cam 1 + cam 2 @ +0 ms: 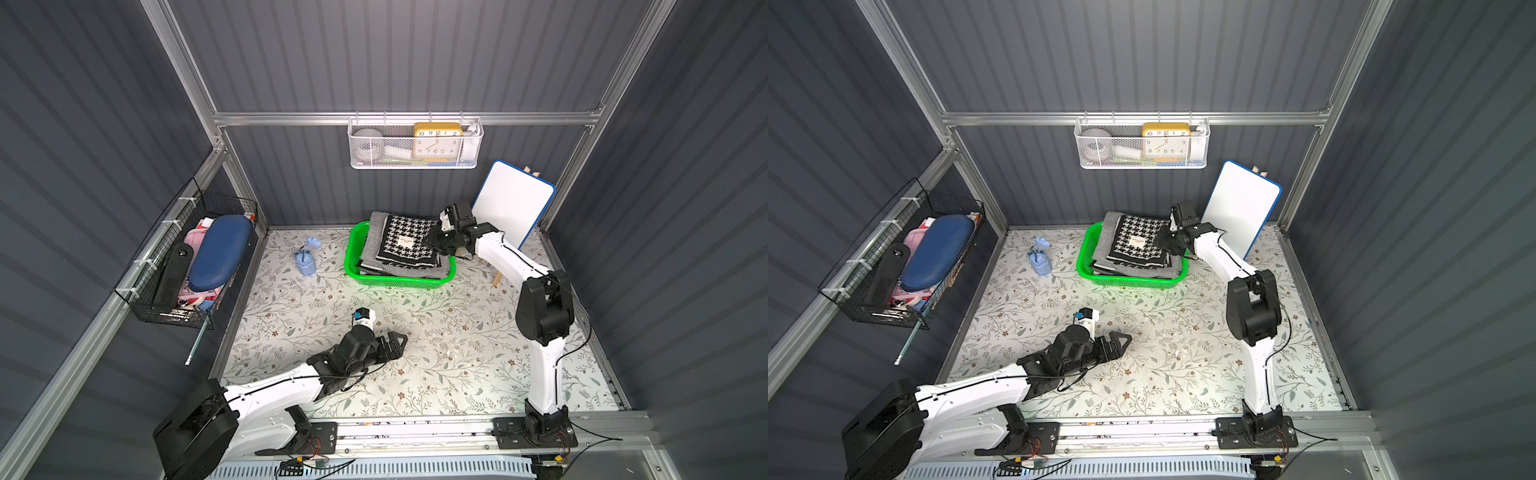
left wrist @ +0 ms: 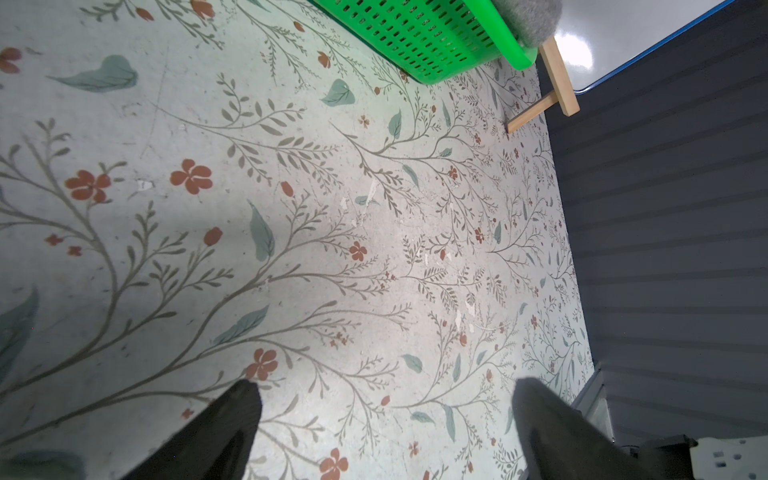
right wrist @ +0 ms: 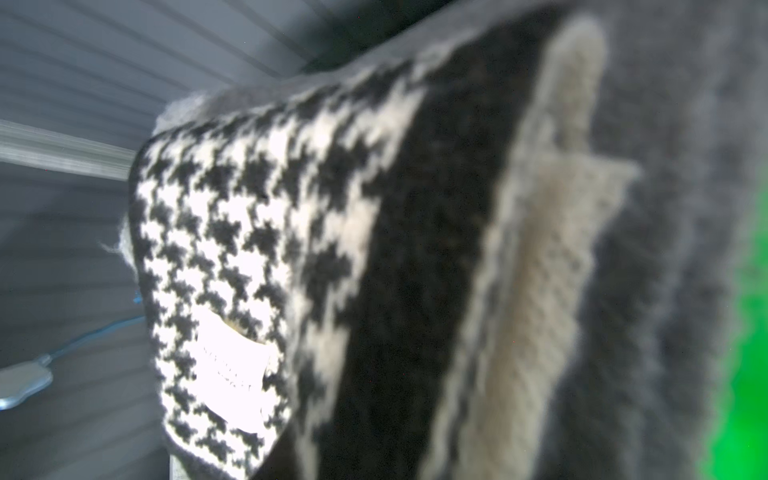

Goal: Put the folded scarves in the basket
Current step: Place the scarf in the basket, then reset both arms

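Two fabrics sit in the basket [image 1: 390,281]: the houndstooth scarf [image 1: 409,243] lies folded on top of a grey cloth [image 1: 375,239]. The right gripper [image 1: 435,245] is at the scarf's edge nearest the whiteboard [image 1: 513,203]; I cannot tell whether its jaws are apart or closed. The left gripper [image 1: 398,338] hovers over the table [image 1: 436,353], well apart from the basket, jaws spread wide and empty.

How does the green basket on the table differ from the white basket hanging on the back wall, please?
The green basket is slotted plastic; the white basket is fine mesh. The green basket stands on the table; the white basket hangs from a rail. The green basket holds a folded houndstooth scarf on grey cloth; the white basket holds a yellow clock and small items. Both are rectangular and open-topped.
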`<state>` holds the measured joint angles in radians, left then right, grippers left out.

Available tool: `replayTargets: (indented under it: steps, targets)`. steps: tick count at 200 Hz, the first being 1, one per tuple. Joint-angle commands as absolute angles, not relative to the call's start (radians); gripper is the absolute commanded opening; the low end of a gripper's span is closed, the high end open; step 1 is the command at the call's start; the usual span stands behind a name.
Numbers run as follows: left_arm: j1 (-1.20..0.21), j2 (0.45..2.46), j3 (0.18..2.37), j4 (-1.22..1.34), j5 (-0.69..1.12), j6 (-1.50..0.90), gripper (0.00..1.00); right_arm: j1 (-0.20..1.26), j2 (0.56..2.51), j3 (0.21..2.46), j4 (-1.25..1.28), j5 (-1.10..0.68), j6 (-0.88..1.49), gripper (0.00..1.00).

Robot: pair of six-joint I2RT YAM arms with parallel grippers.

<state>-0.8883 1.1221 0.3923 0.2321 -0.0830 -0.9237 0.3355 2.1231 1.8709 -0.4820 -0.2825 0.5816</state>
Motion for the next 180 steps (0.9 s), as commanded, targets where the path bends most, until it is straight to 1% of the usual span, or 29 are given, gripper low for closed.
replayTargets:
  steps: [1,9,39,46,64,79,105,114,146,180]
  targets:
    - [-0.884,1.075,0.437,0.179,-0.09,-0.906,0.99,0.334,2.083,1.879,-0.559,-0.259,0.533,0.56]
    - [-0.885,1.06,0.443,0.173,-0.091,-0.905,0.99,0.334,2.057,1.866,-0.567,-0.262,0.528,0.58]
    - [-0.884,1.022,0.473,0.13,-0.102,-0.898,0.99,0.35,1.899,1.751,-0.561,-0.258,0.505,0.61]
    - [-0.884,1.019,0.489,0.109,-0.105,-0.893,0.99,0.356,1.858,1.712,-0.554,-0.218,0.496,0.62]
    - [-0.884,1.007,0.533,0.063,-0.108,-0.86,0.99,0.37,1.734,1.625,-0.55,-0.206,0.464,0.65]
    - [-0.885,0.986,0.569,0.038,-0.114,-0.822,0.99,0.374,1.627,1.552,-0.554,-0.205,0.445,0.65]
    - [-0.884,0.94,0.635,0.006,-0.151,-0.734,0.99,0.373,1.385,1.378,-0.511,-0.18,0.427,0.66]
    - [-0.885,0.925,0.655,0.007,-0.159,-0.699,0.99,0.374,1.291,1.299,-0.464,-0.156,0.427,0.66]
    - [-0.884,0.92,0.753,-0.046,-0.232,-0.566,0.99,0.374,0.959,1.087,-0.38,-0.03,0.4,0.73]
    - [-0.884,0.949,0.851,-0.093,-0.334,-0.479,0.99,0.373,0.7,0.904,-0.343,0.137,0.344,0.79]
